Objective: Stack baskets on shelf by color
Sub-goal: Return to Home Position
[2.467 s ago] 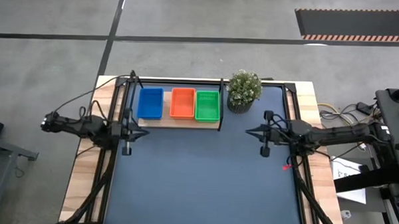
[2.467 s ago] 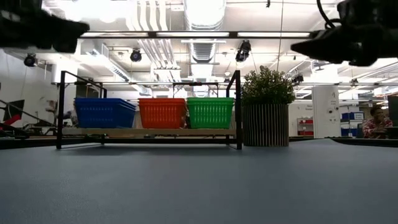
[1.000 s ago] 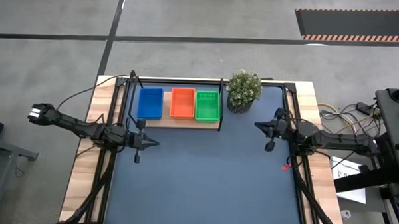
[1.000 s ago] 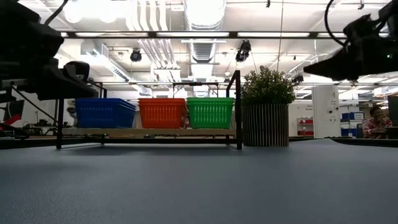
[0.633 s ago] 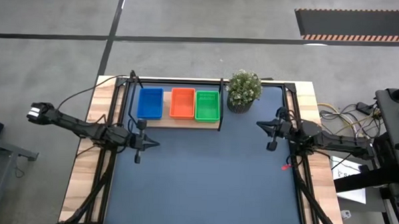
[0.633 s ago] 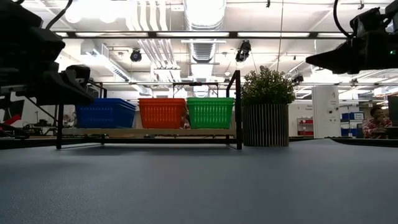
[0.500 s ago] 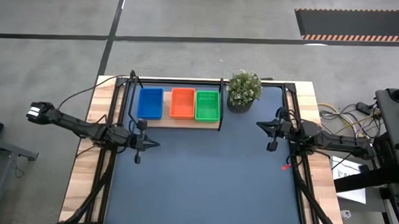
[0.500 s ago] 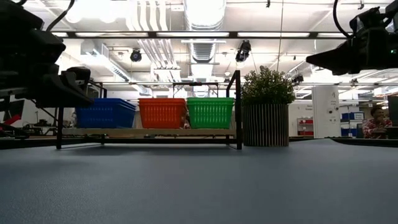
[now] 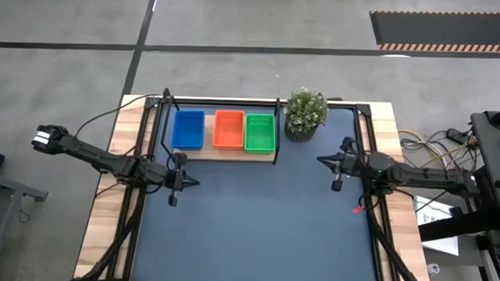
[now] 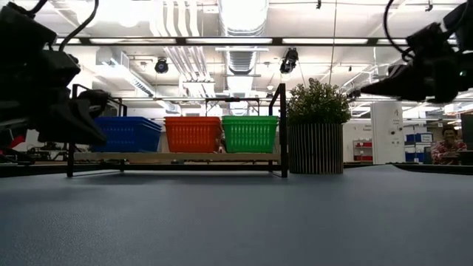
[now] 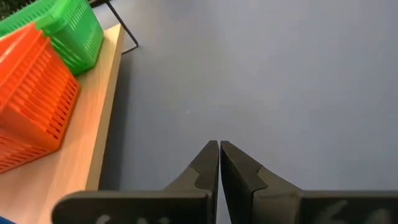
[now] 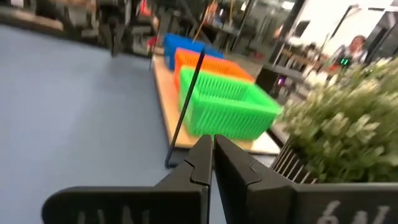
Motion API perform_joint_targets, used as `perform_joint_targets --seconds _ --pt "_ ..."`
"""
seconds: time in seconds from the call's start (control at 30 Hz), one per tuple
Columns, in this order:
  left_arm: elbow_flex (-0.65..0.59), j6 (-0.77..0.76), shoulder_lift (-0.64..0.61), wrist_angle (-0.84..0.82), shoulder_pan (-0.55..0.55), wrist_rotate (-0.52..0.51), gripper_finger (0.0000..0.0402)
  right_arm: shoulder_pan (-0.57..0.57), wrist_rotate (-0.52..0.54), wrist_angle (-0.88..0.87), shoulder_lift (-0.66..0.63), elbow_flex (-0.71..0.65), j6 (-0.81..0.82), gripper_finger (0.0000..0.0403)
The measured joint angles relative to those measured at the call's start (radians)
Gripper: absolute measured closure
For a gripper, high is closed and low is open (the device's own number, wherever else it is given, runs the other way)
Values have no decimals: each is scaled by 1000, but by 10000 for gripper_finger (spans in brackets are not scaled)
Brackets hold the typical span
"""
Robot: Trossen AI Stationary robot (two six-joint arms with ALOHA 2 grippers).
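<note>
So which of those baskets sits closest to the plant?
The green basket, at the shelf's end beside the potted plant; the orange basket is central, the blue basket farthest.

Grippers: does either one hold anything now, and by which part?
Nothing is held. The left gripper and the right gripper are both shut on nothing, over the table.

left gripper (image 11: 219, 144) closed; right gripper (image 12: 212, 138) closed, seemingly raised

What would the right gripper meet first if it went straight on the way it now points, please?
Probably the shelf: the right gripper, shut, aims at the black end post and the green basket just behind it, though depth is unclear.
</note>
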Motion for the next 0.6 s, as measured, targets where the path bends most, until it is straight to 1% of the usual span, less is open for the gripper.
perform_joint_targets --seconds 0.13,0.23,0.3,0.4,0.47,0.53,0.6 --pt "0 0 27 0 0 0 402 7 -19 -8 22 0 1 394" --pt "0 0 48 1 0 0 402 19 -25 -6 73 0 2 394" --pt "0 0 63 7 0 0 402 36 -61 -7 87 -1 2 394" --pt "0 0 83 6 0 0 402 54 -87 -16 90 -1 -3 394" --pt "0 0 100 6 0 0 402 57 -114 -18 100 -1 20 394" --pt "0 0 112 6 0 0 402 57 -151 14 100 -1 82 394" --pt "0 0 130 7 0 0 402 57 -169 110 100 -1 124 394"
